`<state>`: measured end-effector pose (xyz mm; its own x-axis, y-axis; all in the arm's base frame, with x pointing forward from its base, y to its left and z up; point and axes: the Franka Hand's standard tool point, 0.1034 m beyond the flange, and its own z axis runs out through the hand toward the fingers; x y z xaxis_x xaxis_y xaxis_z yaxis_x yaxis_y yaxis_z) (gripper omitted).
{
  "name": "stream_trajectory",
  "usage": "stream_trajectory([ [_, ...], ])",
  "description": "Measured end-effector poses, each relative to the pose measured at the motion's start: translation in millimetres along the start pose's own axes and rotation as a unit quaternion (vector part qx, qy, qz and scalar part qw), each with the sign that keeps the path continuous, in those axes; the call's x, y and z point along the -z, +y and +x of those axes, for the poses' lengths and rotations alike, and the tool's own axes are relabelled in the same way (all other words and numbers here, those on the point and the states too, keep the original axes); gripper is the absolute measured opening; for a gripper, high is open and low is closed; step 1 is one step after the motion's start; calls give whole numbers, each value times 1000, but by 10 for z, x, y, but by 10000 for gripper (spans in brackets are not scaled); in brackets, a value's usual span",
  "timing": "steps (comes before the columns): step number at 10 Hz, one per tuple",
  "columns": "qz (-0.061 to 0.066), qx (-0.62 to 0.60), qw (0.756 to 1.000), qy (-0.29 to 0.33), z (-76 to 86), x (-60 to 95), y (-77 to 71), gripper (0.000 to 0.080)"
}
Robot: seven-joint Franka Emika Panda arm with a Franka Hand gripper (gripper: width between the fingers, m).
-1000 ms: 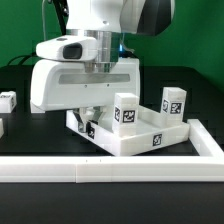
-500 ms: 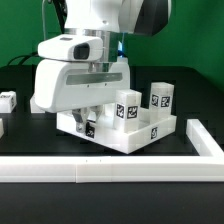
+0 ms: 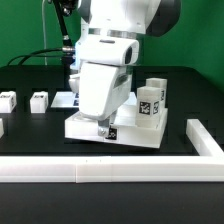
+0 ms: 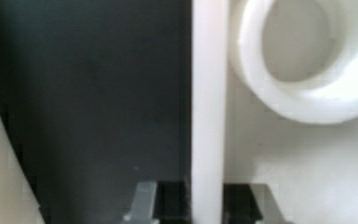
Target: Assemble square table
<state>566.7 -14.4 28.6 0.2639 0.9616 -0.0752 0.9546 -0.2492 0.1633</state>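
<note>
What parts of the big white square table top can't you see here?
- Exterior view: the white robot arm hides part of the white plastic square table top.
- Wrist view: the picture's edge cuts off the round white corner socket; everything is blurred.
- Exterior view: tags on the small white block legs are too small to read.

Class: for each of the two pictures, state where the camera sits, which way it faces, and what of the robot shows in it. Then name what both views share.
Exterior view: off the arm, a little above the bench, facing across the border rail at the square table top; the arm and gripper show.
Wrist view: on the wrist, looking down along the fingers onto the top's rim and a corner socket; only the fingers show.
Shared: the gripper, shut on the square table top's rim.
</note>
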Motion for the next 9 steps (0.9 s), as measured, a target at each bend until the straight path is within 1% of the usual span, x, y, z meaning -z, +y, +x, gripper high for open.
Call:
stream_trajectory([
  [4,-1,108,994,-8,-56,-10,8,64],
  [5,-2,117,993,-9,-65,-12,9,64],
  [6,-2,156,988,-13,-55,-11,6,64],
  [7,-2,196,980,-16,51,0,-14,64],
  [8,4,232,972,-21,168,17,-24,64],
  [9,15,288,957,-29,230,2,-23,63],
])
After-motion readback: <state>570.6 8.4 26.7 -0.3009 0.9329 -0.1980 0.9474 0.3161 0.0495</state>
